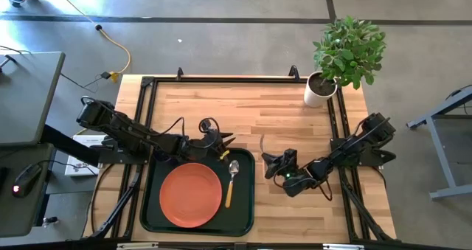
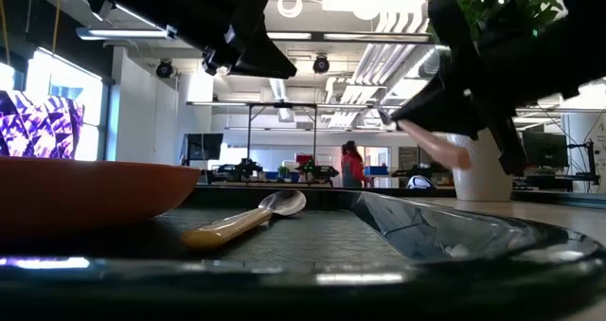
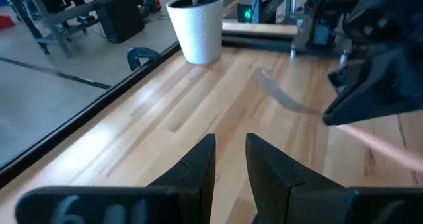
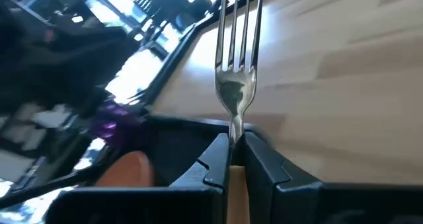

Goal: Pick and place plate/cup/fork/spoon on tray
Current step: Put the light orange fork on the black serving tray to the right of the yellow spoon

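Observation:
The orange-red plate (image 1: 190, 195) lies on the dark tray (image 1: 245, 219), and the spoon (image 1: 231, 180) lies on the tray to the plate's right, bowl toward the far edge. My right gripper (image 1: 269, 161) is just right of the tray, shut on the fork (image 4: 236, 85), whose tines point away from the gripper. My left gripper (image 1: 223, 141) hovers over the tray's far rim, open by a narrow gap (image 3: 230, 161) and empty. The cup does not show in the high view. A blurred purple patch (image 4: 109, 125) lies beyond the tray; I cannot tell what it is. My right gripper pinches the fork between its two fingers where the silver neck meets the orange handle (image 4: 235, 159). The fork lies along the fingers, tines forward. The handle (image 3: 383, 145) sticks out behind them. The fork is lifted clear of the table, roughly level.
A white plant pot (image 1: 320, 90) with a green plant stands at the table's far right corner. Bare wood (image 1: 243, 106) lies between the tray and the far edge. Black frame rails (image 1: 147, 102) run along the table's sides.

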You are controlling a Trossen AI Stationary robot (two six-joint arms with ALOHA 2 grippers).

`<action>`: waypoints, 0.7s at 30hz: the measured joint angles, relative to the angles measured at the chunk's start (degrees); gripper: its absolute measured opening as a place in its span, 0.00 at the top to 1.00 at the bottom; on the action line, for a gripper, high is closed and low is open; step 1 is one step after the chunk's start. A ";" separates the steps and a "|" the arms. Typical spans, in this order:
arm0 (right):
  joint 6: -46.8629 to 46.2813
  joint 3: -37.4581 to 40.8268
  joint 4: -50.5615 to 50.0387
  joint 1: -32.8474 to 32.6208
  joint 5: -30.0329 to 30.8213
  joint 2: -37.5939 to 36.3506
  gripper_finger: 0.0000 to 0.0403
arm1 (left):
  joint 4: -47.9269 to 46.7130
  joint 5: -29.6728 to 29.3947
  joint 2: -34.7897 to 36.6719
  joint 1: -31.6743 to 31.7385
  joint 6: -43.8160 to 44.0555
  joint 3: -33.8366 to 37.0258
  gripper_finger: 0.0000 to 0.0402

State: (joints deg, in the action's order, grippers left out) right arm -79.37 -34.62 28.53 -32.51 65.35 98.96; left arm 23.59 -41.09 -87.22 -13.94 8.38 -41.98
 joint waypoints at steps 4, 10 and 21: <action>-0.14 -5.72 -0.04 -1.81 0.13 2.31 0.96 | -2.88 0.01 0.00 -0.05 -0.33 0.00 0.82; -3.34 -18.93 -12.40 -2.52 -3.20 8.50 0.96 | -3.64 -0.19 0.00 0.14 -6.08 0.00 0.82; -32.41 -32.93 -46.56 -1.85 -12.14 12.13 0.94 | -7.11 -6.35 0.00 0.16 -9.05 0.00 0.82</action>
State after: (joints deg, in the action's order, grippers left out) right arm -111.78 -67.55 -18.03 -34.36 53.21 111.09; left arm 16.47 -47.44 -87.22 -13.78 -0.67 -41.98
